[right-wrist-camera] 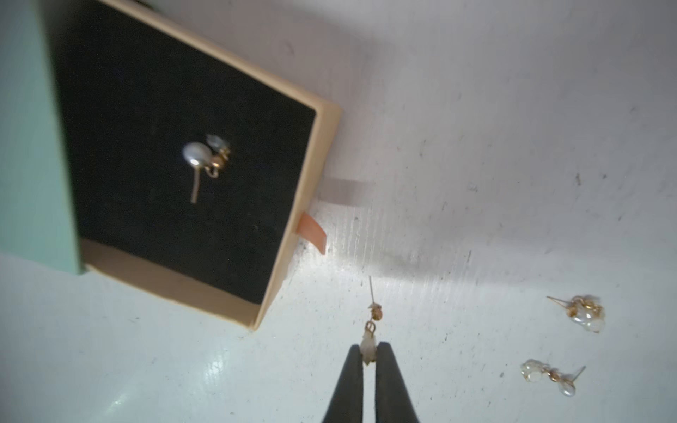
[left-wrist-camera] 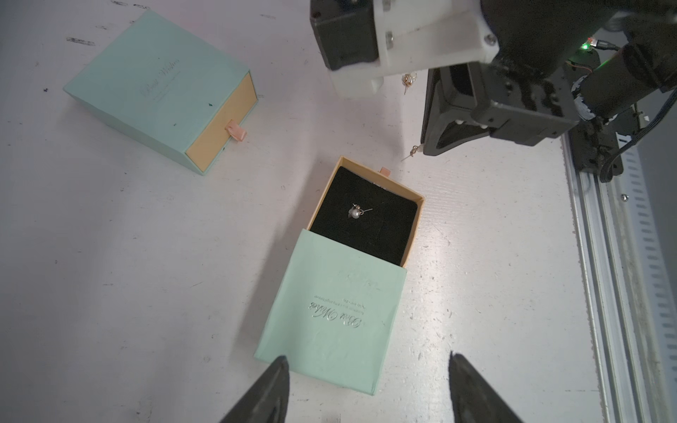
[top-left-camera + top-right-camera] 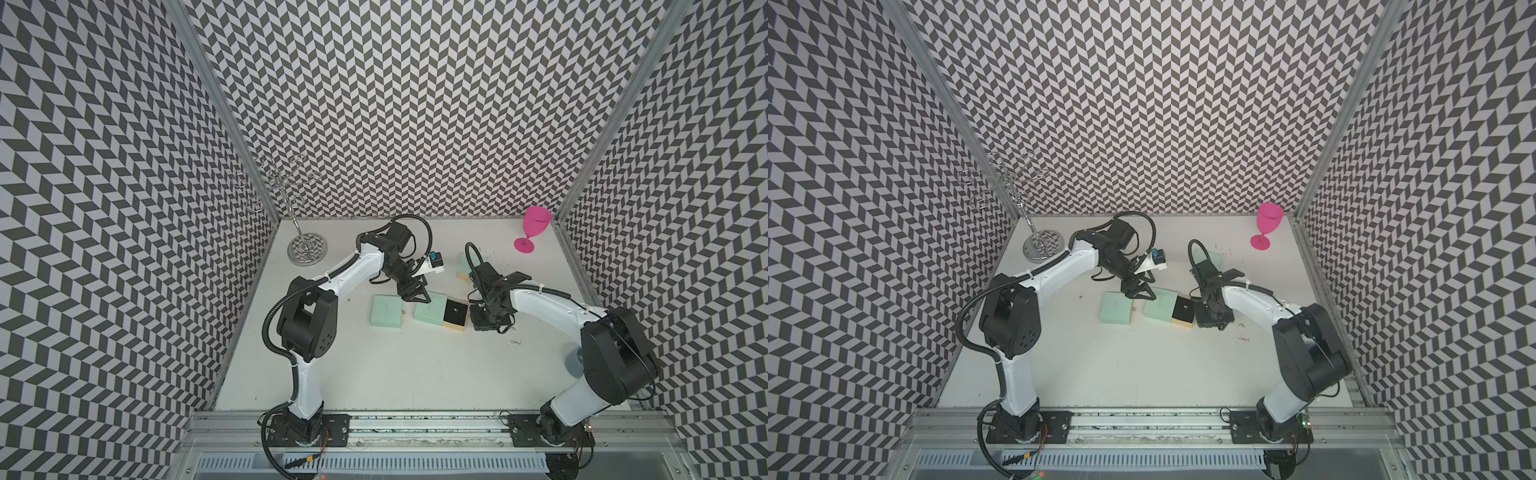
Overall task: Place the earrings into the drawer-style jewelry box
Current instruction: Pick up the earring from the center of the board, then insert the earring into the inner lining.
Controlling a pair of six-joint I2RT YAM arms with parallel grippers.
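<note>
**A:** At the far left of the bench (image 3: 395, 374) there's just the chrome wire stand (image 3: 306, 249), then a shut mint box (image 3: 386, 311). Where does the work start?

**B:** With the left fingers (image 2: 271, 392). They are apart, either side of the closed end of the jewelry box sleeve (image 2: 329, 315); whether they touch it, I cannot tell. Its drawer (image 1: 165, 284) is pulled out to the right, with one pearl earring (image 2: 355, 212) on the black lining.

**A:** And further right?

**B:** The right fingers (image 1: 351, 370) are pressed together on a drop earring (image 1: 370, 322), just beside the drawer's tab end, not over it. I'd judge the step in hand is carrying it to the drawer. Next it needs bringing leftward over the lining and low before the fingers part. So light a piece could bounce out.

**A:** Which view tells you that?

**B:** The right wrist view shows the pinch plainly; in both top views the arm hides it. It also shows two loose earrings (image 1: 586, 313) on the bench further right, mere specks from above. The pink goblet (image 3: 534, 228) stands well apart at the far right.
</note>
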